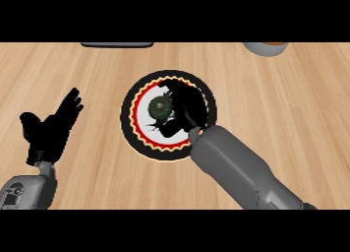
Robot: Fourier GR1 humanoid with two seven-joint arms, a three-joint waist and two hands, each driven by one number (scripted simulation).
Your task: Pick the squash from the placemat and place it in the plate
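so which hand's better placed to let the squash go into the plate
The right hand. It is already over the plate with its fingers curled round the dark green squash, so it probably only needs to lower and open. The left hand rests open, off to the plate's left, holding nothing.

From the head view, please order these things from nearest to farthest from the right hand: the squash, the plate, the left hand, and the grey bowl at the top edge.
1. Squash: right beside the right hand, whose fingers curl round it over the plate.
2. Plate: directly under that hand.
3. Left hand: resting open at the view's left.
4. Grey bowl: top edge, to the right.

The last two are close to call.
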